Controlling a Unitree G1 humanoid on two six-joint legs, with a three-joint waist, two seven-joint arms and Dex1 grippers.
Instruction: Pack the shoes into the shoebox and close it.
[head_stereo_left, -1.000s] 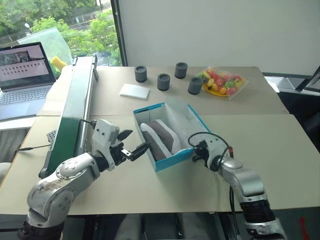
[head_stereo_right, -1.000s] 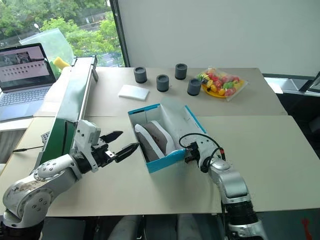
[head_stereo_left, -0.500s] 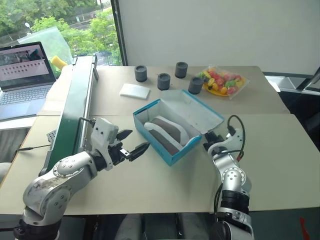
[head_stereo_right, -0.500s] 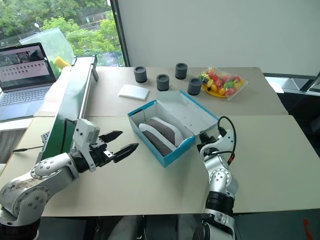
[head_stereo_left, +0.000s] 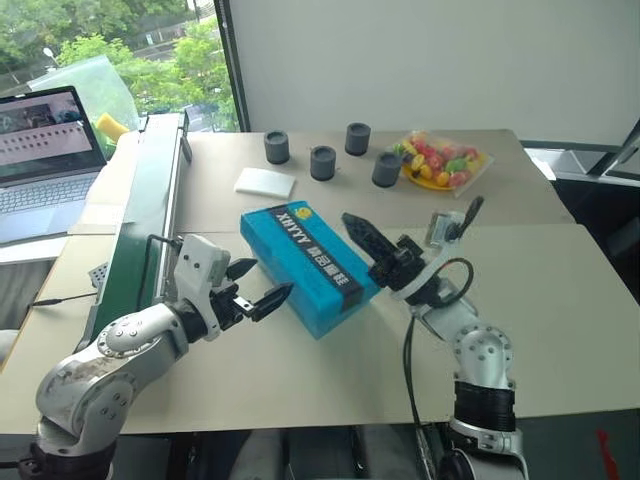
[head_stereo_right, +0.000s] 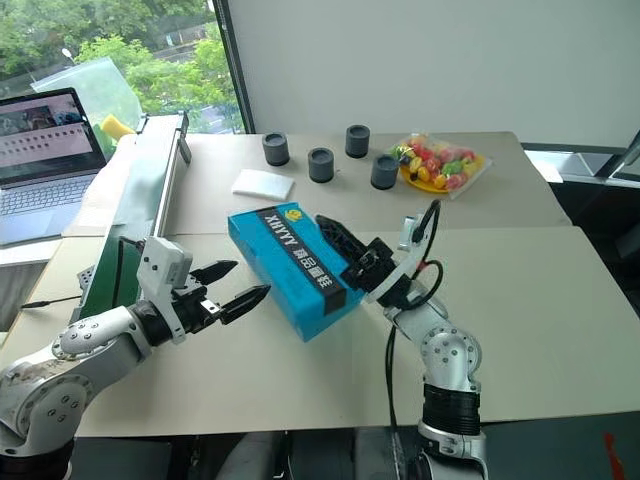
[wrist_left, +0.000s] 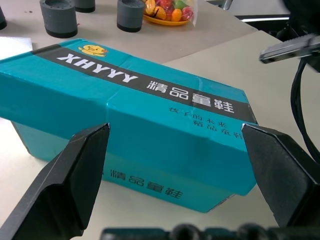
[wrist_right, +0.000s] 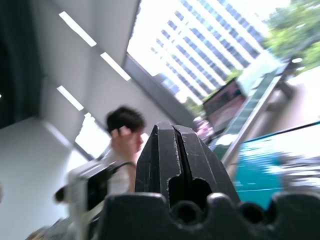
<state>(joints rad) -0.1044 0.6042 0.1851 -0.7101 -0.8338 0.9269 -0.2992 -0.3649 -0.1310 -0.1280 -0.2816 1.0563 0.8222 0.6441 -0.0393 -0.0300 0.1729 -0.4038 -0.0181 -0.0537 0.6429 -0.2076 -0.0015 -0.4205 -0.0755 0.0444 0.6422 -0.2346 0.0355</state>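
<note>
Shoebox (head_stereo_left: 308, 266): blue card, lid down, at mid table (head_stereo_left: 560, 300). Judged light, thin-walled, easily dented; smooth faces likely slippery, best pressed on the lid or held across the short ends. Left tool (head_stereo_left: 258, 290): jaws apart, just beside box. Right tool (head_stereo_left: 365, 235): fingers together, raised above lid. Left wrist view adds lid lettering; right wrist view adds a person beyond.

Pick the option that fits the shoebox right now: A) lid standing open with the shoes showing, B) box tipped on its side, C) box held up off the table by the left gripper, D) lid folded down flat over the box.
D: the shoebox rests on the table with its printed lid down flat and nothing of its inside showing.
</note>
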